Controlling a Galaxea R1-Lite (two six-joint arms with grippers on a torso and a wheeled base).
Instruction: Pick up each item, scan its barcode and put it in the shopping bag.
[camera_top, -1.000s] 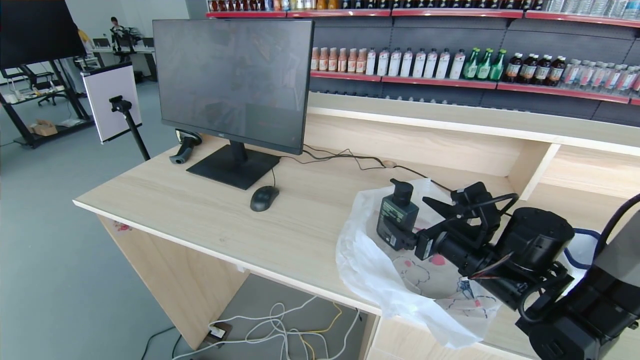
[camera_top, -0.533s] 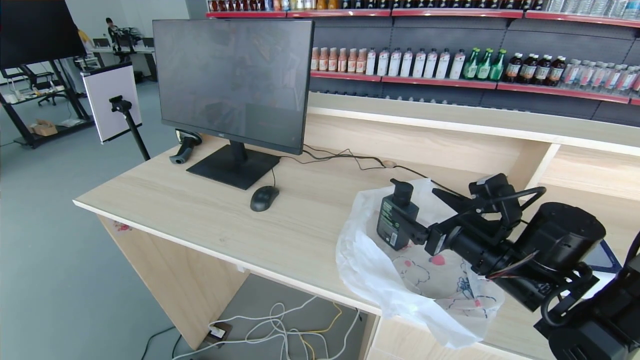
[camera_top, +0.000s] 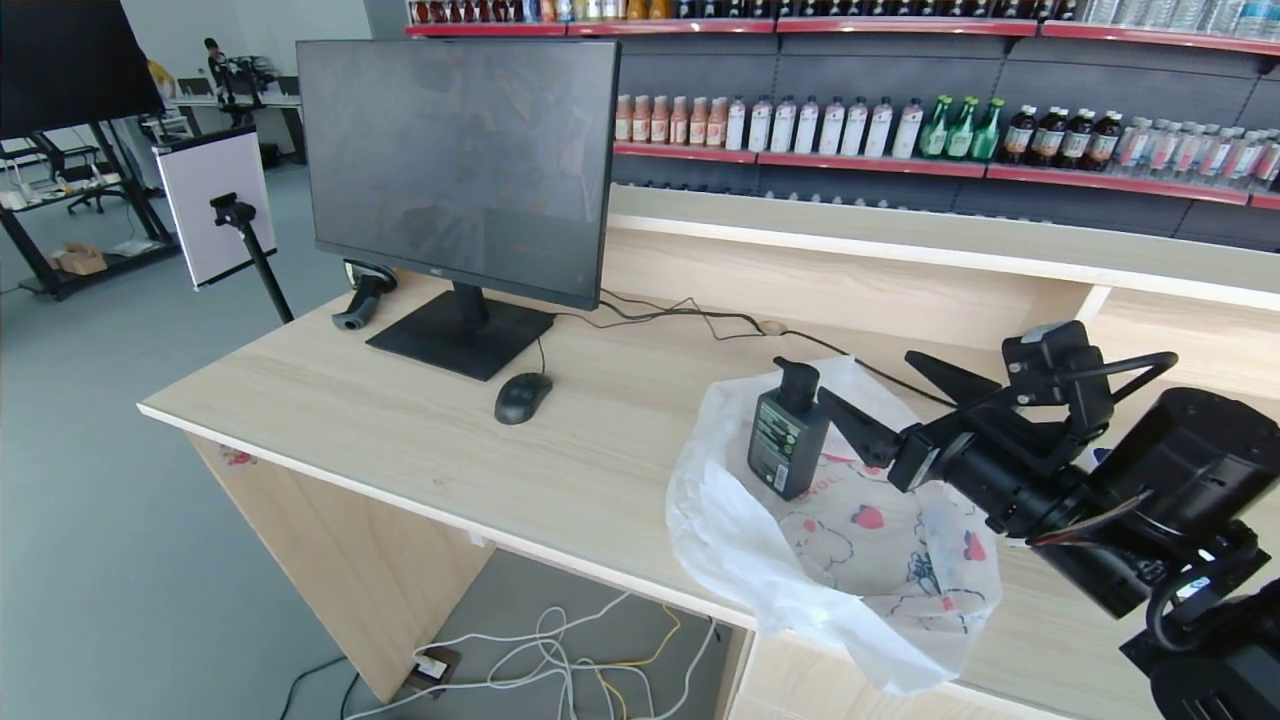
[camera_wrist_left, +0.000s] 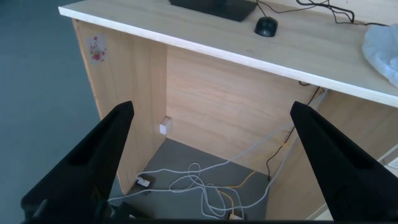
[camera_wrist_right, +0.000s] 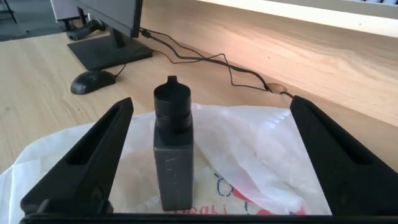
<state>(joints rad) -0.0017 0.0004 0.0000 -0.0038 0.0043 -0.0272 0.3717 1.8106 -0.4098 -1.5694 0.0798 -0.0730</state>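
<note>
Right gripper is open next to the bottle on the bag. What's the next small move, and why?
Probably draw the right gripper straight back, away from the bottle. Its jaws stand wide open and hold nothing, and the bottle stands upright on its own on the white bag. The gripper is close beside the bottle, so a sideways swing might tip it.

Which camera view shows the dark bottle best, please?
The right wrist view: the dark bottle stands upright there, close, centred and unobstructed. In the head view it is smaller, standing on the shopping bag. The left wrist view looks under the desk, catching the bag's edge.
</note>
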